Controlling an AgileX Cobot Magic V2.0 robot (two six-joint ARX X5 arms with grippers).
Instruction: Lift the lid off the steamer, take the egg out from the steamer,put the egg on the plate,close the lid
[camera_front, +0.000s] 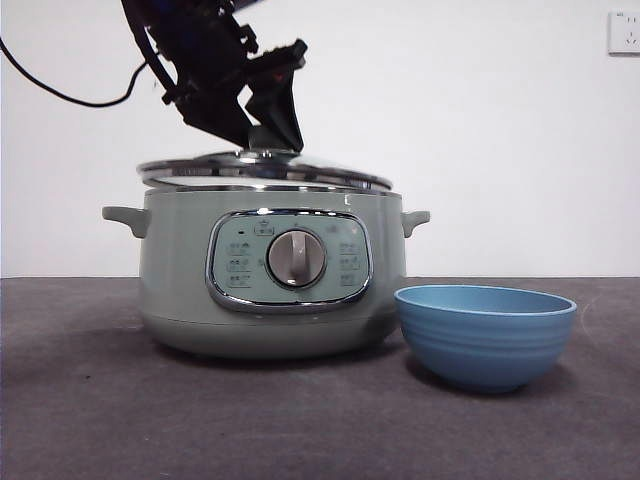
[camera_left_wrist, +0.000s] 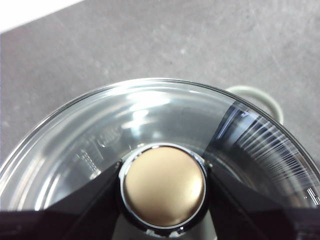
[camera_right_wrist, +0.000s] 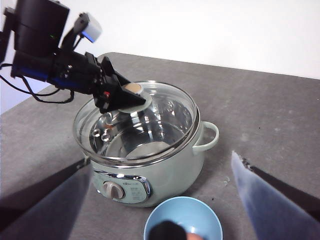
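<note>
My left gripper (camera_front: 268, 130) is shut on the knob (camera_left_wrist: 164, 172) of the glass lid (camera_front: 300, 170). It holds the lid slightly tilted, just above the rim of the sage-green steamer (camera_front: 170, 280). In the right wrist view the lid (camera_right_wrist: 165, 115) sits a little off-centre over the steamer (camera_right_wrist: 170, 172), and I see no egg inside. My right gripper (camera_right_wrist: 161, 157) is open, empty and held back from the blue bowl (camera_right_wrist: 200, 215). A dark shape and a small pale bit lie in the bowl at the picture's edge; I cannot tell whether that is the egg.
The blue bowl (camera_front: 485, 345) stands close to the steamer's front right on the dark grey table (camera_front: 90, 400). A white wall runs behind. The left arm's black cable (camera_front: 60, 92) hangs at the upper left.
</note>
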